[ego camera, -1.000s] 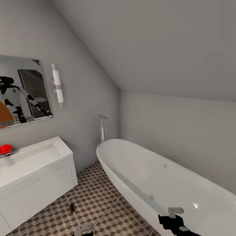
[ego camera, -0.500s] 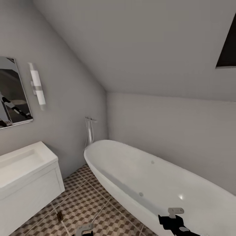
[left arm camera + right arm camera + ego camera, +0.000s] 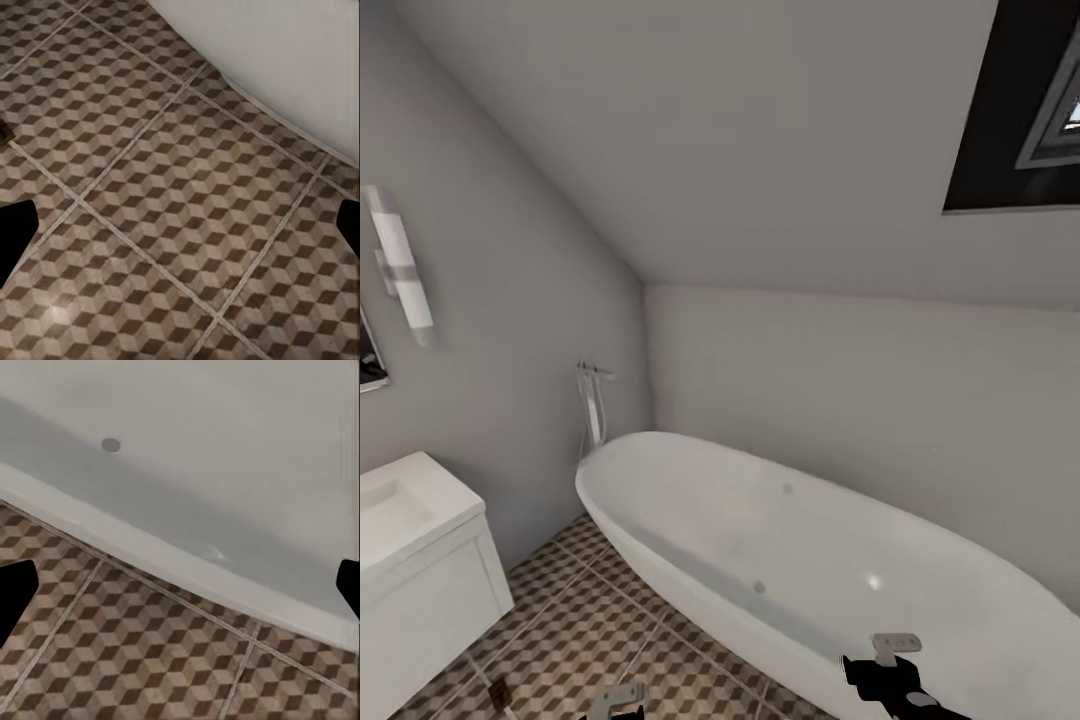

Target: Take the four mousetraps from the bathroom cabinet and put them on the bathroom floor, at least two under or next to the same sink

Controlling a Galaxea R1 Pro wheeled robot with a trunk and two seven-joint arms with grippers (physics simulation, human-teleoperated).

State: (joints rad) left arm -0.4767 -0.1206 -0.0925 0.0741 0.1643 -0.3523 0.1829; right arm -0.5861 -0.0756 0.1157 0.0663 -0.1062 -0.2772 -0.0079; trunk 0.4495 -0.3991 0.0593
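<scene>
One mousetrap, a small dark-brown board, lies on the cube-patterned bathroom floor just off the corner of the white drawer unit that carries the sink. The cabinet is in view at the lower left. My left gripper hangs low over the tiles at the picture's bottom edge. In the left wrist view the left gripper is open, with bare tiles between its dark fingertips. My right gripper hovers by the bathtub's near side. The right wrist view also shows the right gripper open and holding nothing.
A long curved white bathtub takes up the middle and right, with a floor-standing tap at its far end. The grey wall slopes overhead, with a dark skylight at upper right. A wall lamp hangs above the sink.
The camera has turned to the right: sink, mirror and lamp slid leftward, the red object on the sink left the picture, and the skylight came in. Both grippers keep their place in the picture.
</scene>
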